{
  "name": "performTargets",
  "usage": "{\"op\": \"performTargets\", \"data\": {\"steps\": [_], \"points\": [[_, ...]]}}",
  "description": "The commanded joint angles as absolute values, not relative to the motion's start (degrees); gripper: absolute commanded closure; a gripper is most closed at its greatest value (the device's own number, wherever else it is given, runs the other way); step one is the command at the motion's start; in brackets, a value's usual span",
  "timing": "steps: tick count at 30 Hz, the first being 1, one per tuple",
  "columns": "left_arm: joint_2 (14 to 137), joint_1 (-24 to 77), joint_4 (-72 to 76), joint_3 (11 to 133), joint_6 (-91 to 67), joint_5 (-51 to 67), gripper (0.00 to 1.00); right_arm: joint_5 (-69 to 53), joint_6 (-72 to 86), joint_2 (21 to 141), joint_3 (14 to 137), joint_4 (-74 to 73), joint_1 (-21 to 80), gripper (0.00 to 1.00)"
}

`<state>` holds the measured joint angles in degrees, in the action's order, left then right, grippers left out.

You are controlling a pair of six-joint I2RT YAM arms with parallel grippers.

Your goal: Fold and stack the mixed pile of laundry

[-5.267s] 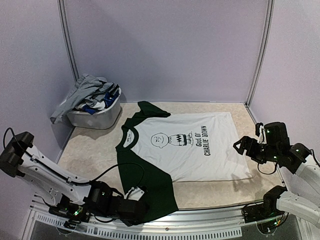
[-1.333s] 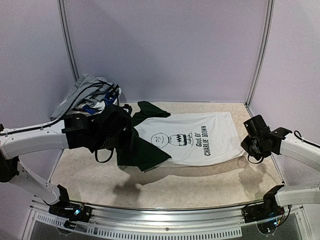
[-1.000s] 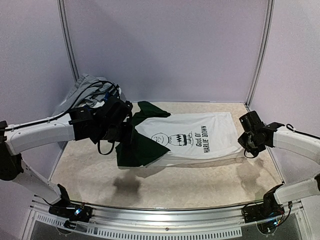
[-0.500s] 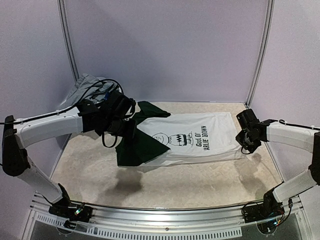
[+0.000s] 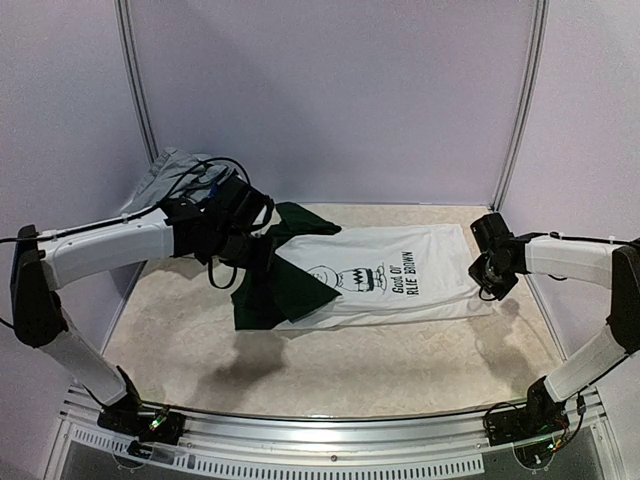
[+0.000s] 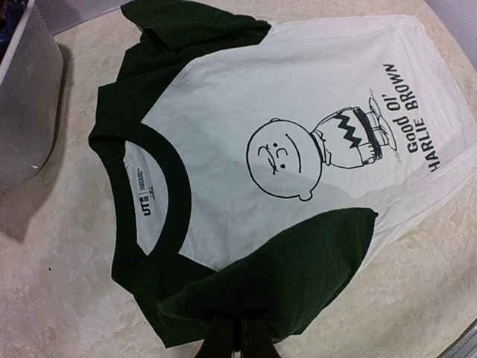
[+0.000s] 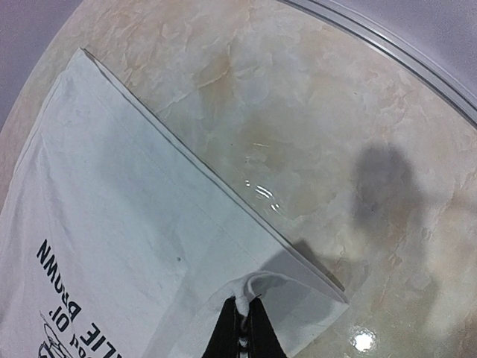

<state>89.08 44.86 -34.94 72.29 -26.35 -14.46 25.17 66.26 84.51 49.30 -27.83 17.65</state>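
Carefully, we should carry both pinches level over the table (image 5: 330, 370): left gripper (image 6: 237, 337) clamped on the green sleeve (image 6: 298, 261), right gripper (image 7: 244, 317) clamped on the hem corner (image 7: 257, 285) of the white T-shirt (image 5: 440, 275) lying mid-table; edges should meet short of the far laundry pile (image 5: 170, 172).

Soft matt cloth in the shirt (image 6: 223, 112): white body lightly creased, dark green sleeves, flat black print with no shine. Smooth, glossy, beige marbled top on the table (image 7: 298, 127), with glints of light. Smooth white plastic, dull sheen, for the basket (image 6: 30, 104). Limp matt grey cloth in the pile (image 5: 178, 178). Matt lilac panels for walls (image 5: 330, 100), between pale posts (image 5: 135, 90), perhaps metal. Smooth white shells, faint gloss, black matt joints on the arms (image 5: 105, 248). Ribbed bright metal along the rail (image 5: 300, 464).
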Motion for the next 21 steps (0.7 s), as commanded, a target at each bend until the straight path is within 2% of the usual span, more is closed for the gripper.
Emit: {"op": "performTargets", "data": {"steps": [1, 21], "points": [[89.4, 43.6, -34.5, 73.7, -25.5, -13.9, 1.00, 25.4, 65.1, 86.4, 51.2, -27.2, 16.9, 0.99], [92.2, 41.4, -34.4, 75.6, -24.7, -14.3, 1.00, 25.5, 64.5, 93.1, 55.0, -27.1, 15.5, 0.99]]}}
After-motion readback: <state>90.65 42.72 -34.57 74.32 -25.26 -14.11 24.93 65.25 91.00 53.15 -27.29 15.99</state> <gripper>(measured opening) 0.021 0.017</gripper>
